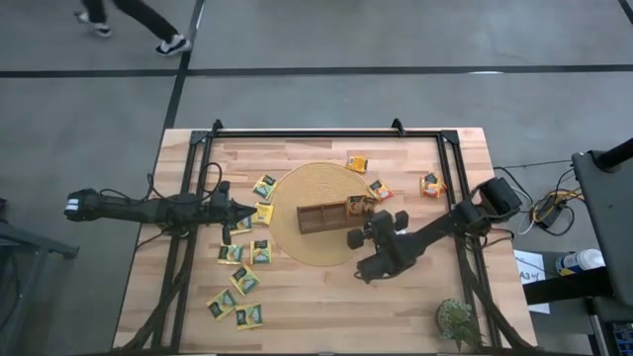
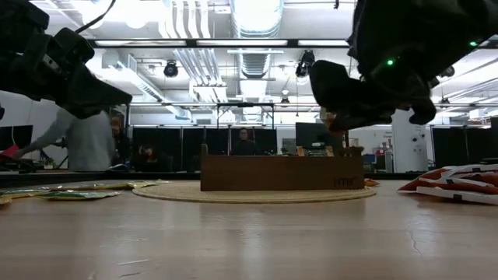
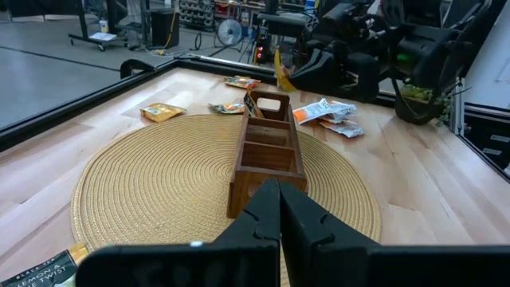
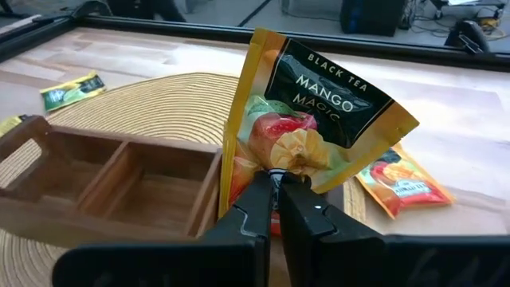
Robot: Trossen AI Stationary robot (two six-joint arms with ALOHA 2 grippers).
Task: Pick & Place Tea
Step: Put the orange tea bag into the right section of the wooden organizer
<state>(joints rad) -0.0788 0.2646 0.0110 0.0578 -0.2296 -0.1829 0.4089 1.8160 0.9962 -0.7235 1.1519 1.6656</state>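
— Carrying a tea packet (image 4: 319, 119), is it? Which step is that?

— The placing step, I judge. The right tool (image 4: 275, 187) is clamped shut on the packet's lower edge, and the packet stands upright above its fingers.

— Where does it go?

— The wooden tray (image 4: 119, 187) lies just below and beside the tool, on the round woven mat (image 1: 307, 193). Next the tool must line up over the near end compartment, lower, then open.

— And the left tool (image 3: 279, 211)?

— Closed, holding nothing, waiting off the mat's left side. More packets (image 1: 242, 252) lie loose on the desk (image 1: 326, 307) near it.
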